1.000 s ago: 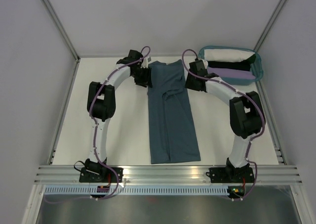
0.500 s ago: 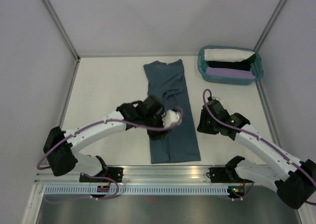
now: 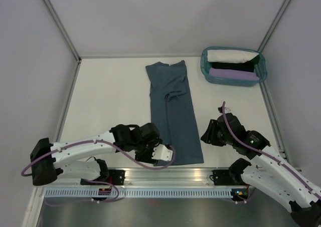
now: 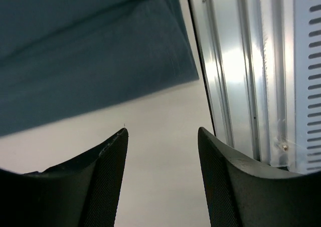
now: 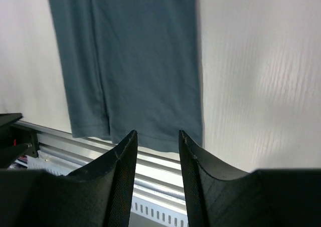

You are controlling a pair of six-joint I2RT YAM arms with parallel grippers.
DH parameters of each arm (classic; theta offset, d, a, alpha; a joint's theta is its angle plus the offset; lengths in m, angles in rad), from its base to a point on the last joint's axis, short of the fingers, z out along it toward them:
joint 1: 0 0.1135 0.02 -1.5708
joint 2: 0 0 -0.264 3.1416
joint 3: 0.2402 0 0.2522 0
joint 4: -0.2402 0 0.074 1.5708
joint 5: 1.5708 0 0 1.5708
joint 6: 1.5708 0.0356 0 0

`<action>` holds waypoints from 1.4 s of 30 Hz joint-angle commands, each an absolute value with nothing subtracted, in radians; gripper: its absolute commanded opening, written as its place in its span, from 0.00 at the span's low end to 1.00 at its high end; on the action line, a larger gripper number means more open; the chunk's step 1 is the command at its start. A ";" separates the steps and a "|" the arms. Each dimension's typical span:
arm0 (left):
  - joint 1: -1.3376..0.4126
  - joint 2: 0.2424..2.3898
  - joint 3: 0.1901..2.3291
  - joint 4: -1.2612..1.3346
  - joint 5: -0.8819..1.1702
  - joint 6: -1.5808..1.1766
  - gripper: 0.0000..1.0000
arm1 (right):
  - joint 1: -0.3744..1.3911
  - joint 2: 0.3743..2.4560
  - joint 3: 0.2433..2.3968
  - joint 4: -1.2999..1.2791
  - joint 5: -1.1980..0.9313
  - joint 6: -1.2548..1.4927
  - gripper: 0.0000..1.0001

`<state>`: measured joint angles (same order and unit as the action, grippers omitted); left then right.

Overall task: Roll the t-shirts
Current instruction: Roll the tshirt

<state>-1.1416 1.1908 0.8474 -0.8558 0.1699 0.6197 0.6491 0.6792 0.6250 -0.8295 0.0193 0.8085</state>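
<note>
Seemingly soft and limp, the slate-blue t-shirt (image 3: 173, 111) lies folded long at frame centre; pinch its lower hem (image 3: 178, 162) corners. Left gripper (image 4: 163, 137) and right gripper (image 5: 158, 137) both gape, empty.

Lab enclosure: plain walls (image 3: 150, 16), aluminium rail (image 3: 170, 176).

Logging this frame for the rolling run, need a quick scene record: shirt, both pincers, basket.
shirt: blue t-shirt folded into a long strip, flat on the table, not rolled
left pincer: open, empty, by the shirt's near left corner
right pincer: open, empty, beside the shirt's near right edge
basket: teal basket, far right, holding white bundle, black bundle, lilac bundle
</note>
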 commanded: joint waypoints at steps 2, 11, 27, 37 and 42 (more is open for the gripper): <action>-1.259 1.134 0.755 -0.650 0.224 0.814 0.63 | 0.655 0.756 0.778 -0.759 0.077 0.619 0.44; -1.316 1.196 0.589 -0.450 0.140 0.922 0.63 | 0.653 0.842 0.674 -0.931 0.025 0.765 0.33; -1.316 1.335 0.626 -0.414 0.160 0.882 0.53 | 0.655 0.867 0.367 -0.644 -0.117 0.908 0.34; -1.316 1.322 0.601 -0.394 0.147 0.874 0.15 | 0.657 0.838 0.399 -0.704 -0.115 0.870 0.35; -1.313 1.321 0.604 -0.376 0.126 0.836 0.02 | 0.655 0.888 0.338 -0.571 -0.196 0.881 0.37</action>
<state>-1.3125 1.3251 0.6083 -0.4118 0.1299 0.8562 0.6525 0.8612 0.3653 -0.6502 -0.1444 0.8753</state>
